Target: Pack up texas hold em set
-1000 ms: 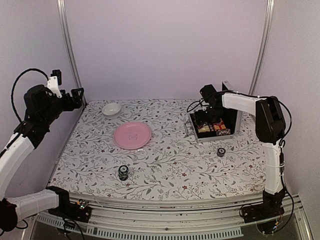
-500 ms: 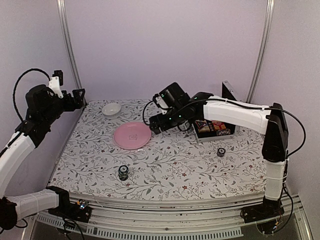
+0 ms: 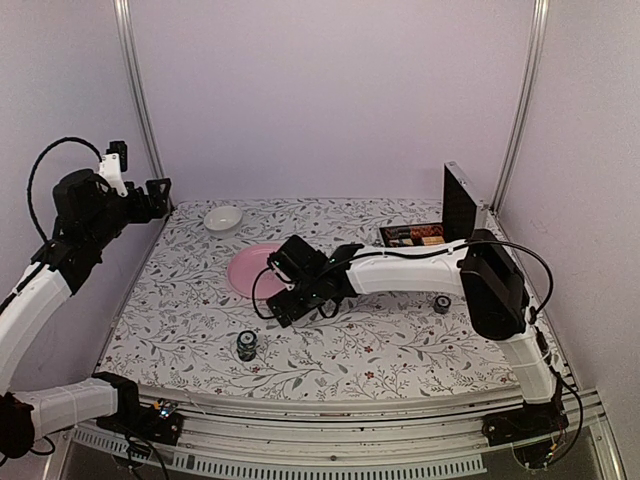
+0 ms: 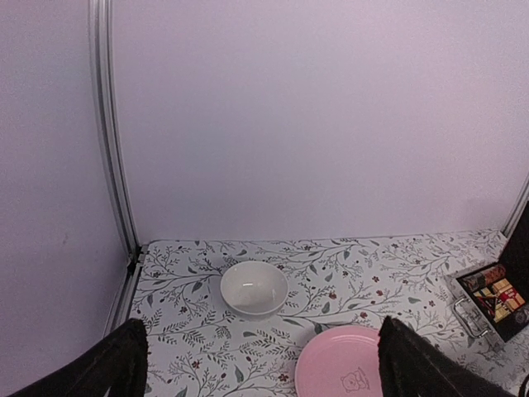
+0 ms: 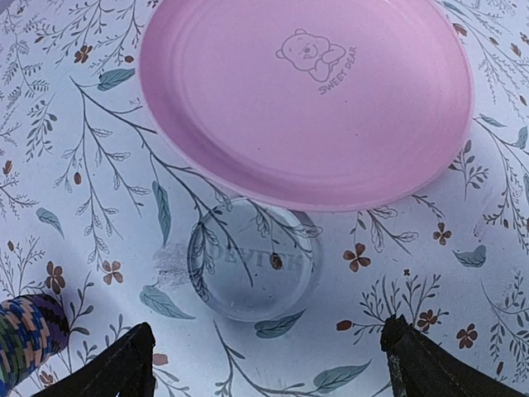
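Standing wide and empty, right hand (image 5: 266, 364) frames a clear disc (image 5: 250, 258) unseen from above.

A round pink plastic plate (image 5: 306, 91) printed with a bear is seen on the floral-patterned tabletop (image 5: 74, 165). A clear round disc (image 5: 252, 260) lies just beside its rim, and a multicoloured poker chip stack (image 5: 29, 335) is cut off at lower left.

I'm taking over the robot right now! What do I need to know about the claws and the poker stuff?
Left claw: open, empty, raised at far left.
Right claw: open, empty, hovering over the clear round disc by the pink plate.
Case: standing open at back right, some pieces already inside.
Not packed: front chip stack, right chip stack, the disc.
To do: put those in, then close the case.
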Robot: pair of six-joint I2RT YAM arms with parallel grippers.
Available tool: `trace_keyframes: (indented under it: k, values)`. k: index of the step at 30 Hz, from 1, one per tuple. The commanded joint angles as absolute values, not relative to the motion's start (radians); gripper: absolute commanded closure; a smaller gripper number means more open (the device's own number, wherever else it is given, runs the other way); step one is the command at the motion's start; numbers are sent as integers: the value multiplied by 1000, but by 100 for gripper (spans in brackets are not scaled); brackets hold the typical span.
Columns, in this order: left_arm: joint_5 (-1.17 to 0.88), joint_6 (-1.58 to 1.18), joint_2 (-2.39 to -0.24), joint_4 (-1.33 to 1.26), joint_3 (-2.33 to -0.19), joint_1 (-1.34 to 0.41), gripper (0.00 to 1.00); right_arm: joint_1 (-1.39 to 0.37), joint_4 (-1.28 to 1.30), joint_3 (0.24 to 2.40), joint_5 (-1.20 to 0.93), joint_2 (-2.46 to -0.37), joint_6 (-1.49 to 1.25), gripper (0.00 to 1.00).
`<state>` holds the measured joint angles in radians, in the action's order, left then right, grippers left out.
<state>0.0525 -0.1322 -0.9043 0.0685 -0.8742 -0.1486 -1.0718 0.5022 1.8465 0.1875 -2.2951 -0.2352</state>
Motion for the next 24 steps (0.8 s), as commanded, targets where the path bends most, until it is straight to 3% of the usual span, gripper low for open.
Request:
trace_keyframes:
  k: [1, 24]
  values:
    - [42, -135, -911, 63, -879, -157, 3, -1087, 442, 1870, 216, -2336, -221, 4]
    - [33, -137, -928, 66, -882, -157, 3, -1074, 394, 1916, 226, -2502, -219, 9]
